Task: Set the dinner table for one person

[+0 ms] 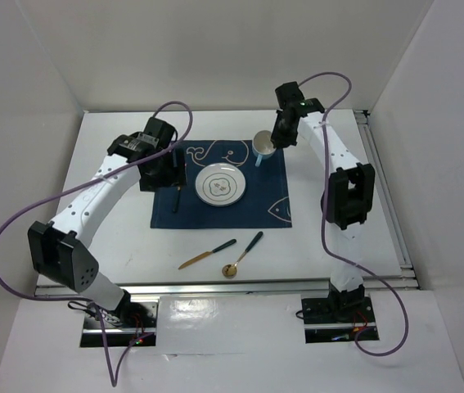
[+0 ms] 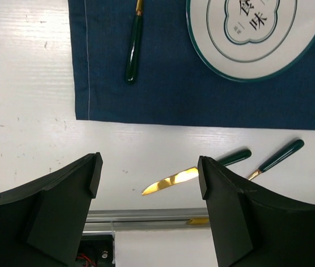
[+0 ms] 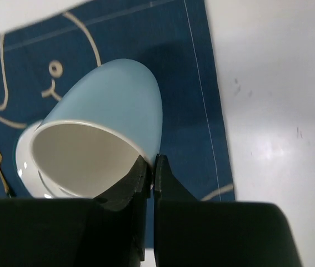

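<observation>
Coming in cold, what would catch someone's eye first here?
The navy whale-print placemat in the middle, a white plate on it. At its far right corner the right gripper pinches the rim of a blue cup. A gold knife and spoon lie off the mat on the table, nearer the arms.

My white arms (image 1: 92,190) carry black joint blocks (image 1: 64,254), purple cables (image 1: 330,74) looping at both frame sides, and matte black pincer fingers (image 2: 57,211).

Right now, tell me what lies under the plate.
The plate rests on the navy placemat, which lies on the table. The mat's print beneath the plate is covered.
</observation>
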Motion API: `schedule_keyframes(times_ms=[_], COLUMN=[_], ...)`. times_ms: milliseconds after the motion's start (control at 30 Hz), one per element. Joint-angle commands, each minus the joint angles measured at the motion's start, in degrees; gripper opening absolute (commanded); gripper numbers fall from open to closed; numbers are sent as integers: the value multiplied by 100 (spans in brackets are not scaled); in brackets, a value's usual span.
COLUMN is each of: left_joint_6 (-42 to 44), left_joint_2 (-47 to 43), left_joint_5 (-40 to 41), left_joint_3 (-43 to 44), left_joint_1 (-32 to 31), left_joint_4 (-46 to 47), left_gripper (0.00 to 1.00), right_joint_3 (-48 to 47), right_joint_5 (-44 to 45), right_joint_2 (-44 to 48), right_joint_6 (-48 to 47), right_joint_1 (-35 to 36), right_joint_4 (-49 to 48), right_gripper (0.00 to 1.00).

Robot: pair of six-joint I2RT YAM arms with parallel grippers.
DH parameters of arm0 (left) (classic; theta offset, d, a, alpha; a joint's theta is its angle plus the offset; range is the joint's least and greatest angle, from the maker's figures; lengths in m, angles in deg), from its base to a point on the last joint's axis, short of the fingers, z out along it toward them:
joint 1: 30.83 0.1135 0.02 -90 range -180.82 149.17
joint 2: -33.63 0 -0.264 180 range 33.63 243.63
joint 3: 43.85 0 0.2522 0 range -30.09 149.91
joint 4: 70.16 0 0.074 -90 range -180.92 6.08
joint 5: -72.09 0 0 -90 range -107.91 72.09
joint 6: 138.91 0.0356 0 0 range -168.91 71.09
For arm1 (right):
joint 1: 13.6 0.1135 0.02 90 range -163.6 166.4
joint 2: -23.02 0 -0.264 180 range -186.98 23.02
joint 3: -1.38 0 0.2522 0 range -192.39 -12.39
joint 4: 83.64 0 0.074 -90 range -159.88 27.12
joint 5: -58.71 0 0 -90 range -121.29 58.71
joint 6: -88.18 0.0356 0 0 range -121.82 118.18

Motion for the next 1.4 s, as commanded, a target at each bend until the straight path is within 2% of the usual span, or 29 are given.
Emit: schedule_keyframes(times_ms=[0,400,467,500,533,600,700,733,767,833,933,1000,1100,1167,1200,1233,1367], left_joint_6=[65,-374,-444,-541,-620,-761,-893,-963,-963,-1121,-1401,-1604,-2149,-2316,-2317,-2317,-1835], left_joint_2=[-242,-541,-541,-541,-541,-593,-593,-593,-593,-593,-593,-646,-716,-838,-892,-892,-971], left_joint_5=[-185,-54,-106,-106,-106,-27,-149,-150,-150,-150,-150,25,734,983,1062,1202,1203], left_joint_3=[-113,-825,-895,-947,-1009,-1088,-1211,-1264,-1264,-1457,-1703,-1756,-1669,-1511,-1423,-1214,-589], left_joint_1=[-81,-792,-941,-1003,-1143,-1284,-1408,-1477,-1478,-1539,-1539,-1539,-1539,-1357,-1242,-1154,-575], left_joint_4=[-27,25,-36,-36,-97,-98,-98,-98,-98,-98,-167,-307,-781,-950,-1011,-1012,-1082], left_gripper=[88,88,88,88,88,88,88,88,88,88,85,85,84,84,84,84,84], right_joint_3=[-897,-1312,-1312,-1312,-1312,-1312,-1312,-1372,-1373,-1496,-1304,-866,1009,1892,2723,3105,4478], right_joint_5=[-88,-228,-228,-228,-298,-299,-430,-535,-588,-720,-896,-896,-729,-903,-1079,-1238,-1782], right_joint_2=[-407,-1201,-1253,-1253,-1253,-1253,-1201,-1201,-1140,-1061,-666,1,1222,2142,2418,2664,3527], right_joint_6=[-119,-67,-67,-67,-67,-67,-67,-67,-67,-67,-189,-373,-804,-1199,-1366,-1507,-2438], right_joint_1=[-49,-173,-225,-225,-277,-278,-278,-278,-278,-331,-331,-244,-76,73,152,205,1002], right_joint_4=[-321,-461,-461,-461,-461,-523,-637,-637,-637,-637,-847,-1319,-2180,-2647,-3094,-3255,-3572], right_gripper=[0,2,11,22,27,48,63,75,80,90,94,97,98,94,92,88,83])
